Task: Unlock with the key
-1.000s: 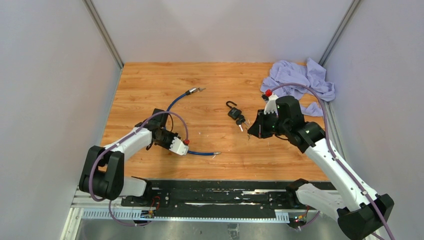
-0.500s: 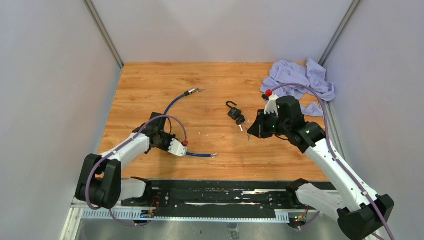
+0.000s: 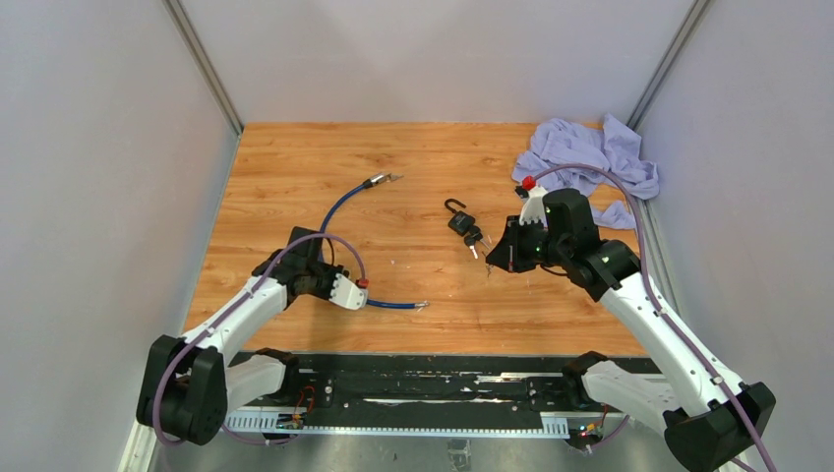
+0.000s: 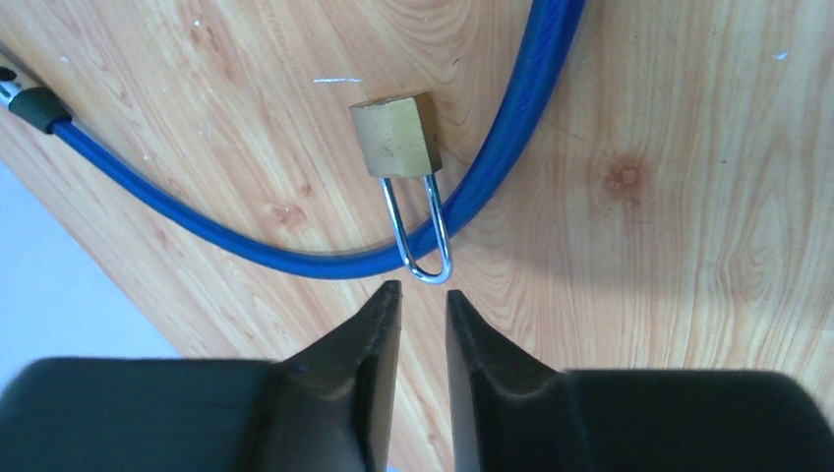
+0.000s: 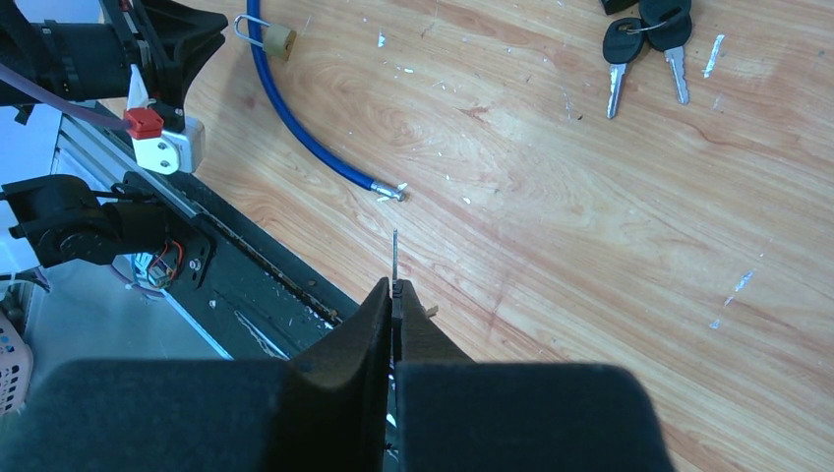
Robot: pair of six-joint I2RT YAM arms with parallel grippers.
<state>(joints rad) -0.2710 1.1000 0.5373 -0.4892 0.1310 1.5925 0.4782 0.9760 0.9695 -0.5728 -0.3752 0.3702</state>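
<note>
Brass padlock (image 4: 396, 136) with a silver shackle (image 4: 425, 236) lies flat on the wooden table (image 3: 295, 167), left side. Both shackle legs sit in the body, so it looks locked. The shackle lies across the blue coated cable (image 4: 511, 128); can't tell if it's looped round it. Left gripper (image 4: 423, 292) hangs just short of the shackle bend, jaws a narrow gap apart, holding nothing. Mid-table are a black padlock (image 3: 458, 220) and a ring of black-headed keys (image 5: 618, 49), no claw on either. Right gripper (image 5: 395, 287) is clamped on a thin metal key (image 5: 394, 258), blade forward, well apart from the brass lock.

Progress: key is in hand. Left to do: grip the lock, insert, turn. The cable under the shackle could foul the pickup. Lilac crumpled cloth (image 3: 588, 157) at far right is out of the way.
</note>
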